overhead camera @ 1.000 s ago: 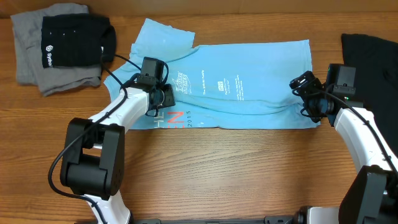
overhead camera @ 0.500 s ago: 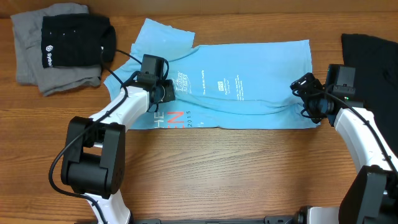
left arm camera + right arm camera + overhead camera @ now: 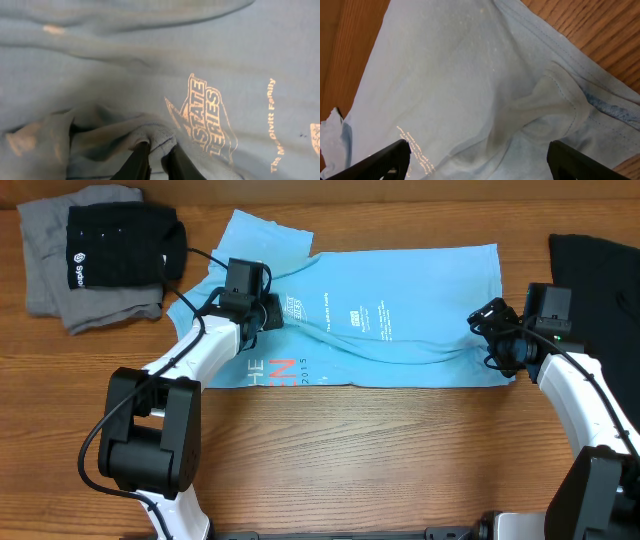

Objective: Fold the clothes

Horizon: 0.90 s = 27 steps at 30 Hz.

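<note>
My left fingers [image 3: 136, 165] have crept up the blue T-shirt [image 3: 400, 330] and pinched a ridge of its cloth for folding, while my right fingers [image 3: 387, 159] hang wide over its hem.

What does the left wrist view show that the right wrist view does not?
Left wrist only: the left fingers pinched shut on a raised fold of the light blue T-shirt, next to its STATE SERIES print. Right wrist only: the right fingers wide apart above the shirt's stitched hem, with bare wooden table at the edges. Both: the same T-shirt fills most of the frame.
</note>
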### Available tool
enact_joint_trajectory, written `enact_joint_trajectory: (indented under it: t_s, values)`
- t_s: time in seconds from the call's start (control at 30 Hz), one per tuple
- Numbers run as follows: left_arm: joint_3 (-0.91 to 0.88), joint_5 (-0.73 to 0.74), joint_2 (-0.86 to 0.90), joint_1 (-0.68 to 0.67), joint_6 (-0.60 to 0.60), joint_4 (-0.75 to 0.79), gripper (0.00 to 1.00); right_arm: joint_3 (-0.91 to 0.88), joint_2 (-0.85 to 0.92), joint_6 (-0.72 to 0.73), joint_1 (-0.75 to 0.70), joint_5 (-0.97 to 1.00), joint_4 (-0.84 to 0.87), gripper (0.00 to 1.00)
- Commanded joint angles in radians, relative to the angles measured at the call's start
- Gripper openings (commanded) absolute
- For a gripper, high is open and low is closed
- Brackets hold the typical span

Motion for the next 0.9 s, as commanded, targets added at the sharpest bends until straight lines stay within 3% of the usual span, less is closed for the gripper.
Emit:
enact_joint_trajectory:
  t_s: [0.0, 0.23, 0.27, 0.3, 0.33, 0.37, 0.53, 0.77, 0.8, 0.87]
  values:
    - [0.021, 0.009, 0.024, 0.002, 0.018, 0.047, 0.13, 0.014, 0.002, -0.007, 0.004, 0.017, 0.003, 0.91]
    - [0.021, 0.085, 0.092, 0.002, 0.011, 0.169, 0.24, 0.014, 0.002, -0.008, 0.003, 0.018, -0.017, 0.91]
    - [0.021, 0.089, 0.097, 0.002, 0.011, 0.180, 0.31, 0.014, 0.002, -0.008, 0.003, 0.018, -0.019, 0.91]
    - [0.021, 0.092, 0.097, 0.002, 0.011, 0.194, 0.46, 0.014, 0.002, -0.008, 0.003, 0.018, -0.021, 0.91]
    - [0.021, 0.091, 0.097, 0.002, 0.013, 0.204, 0.67, 0.014, 0.002, -0.008, 0.003, 0.017, -0.022, 0.91]
    - [0.024, 0.098, 0.097, 0.002, 0.029, 0.222, 0.81, 0.014, 0.002, -0.008, 0.004, 0.018, -0.023, 0.91]
    - [0.085, 0.132, 0.063, 0.011, 0.049, 0.099, 0.73, 0.014, 0.002, -0.017, 0.003, 0.017, -0.024, 0.91]
    - [0.269, 0.129, -0.063, 0.043, 0.096, -0.285, 0.89, 0.008, 0.002, -0.034, 0.003, 0.030, -0.021, 0.91]
    - [0.287, 0.127, -0.077, 0.044, 0.104, -0.330, 0.88, 0.008, 0.002, -0.033, 0.003, 0.032, -0.020, 0.91]
    - [0.299, 0.123, -0.094, 0.045, 0.120, -0.394, 0.70, 0.008, 0.002, -0.033, 0.003, 0.033, -0.015, 0.91]
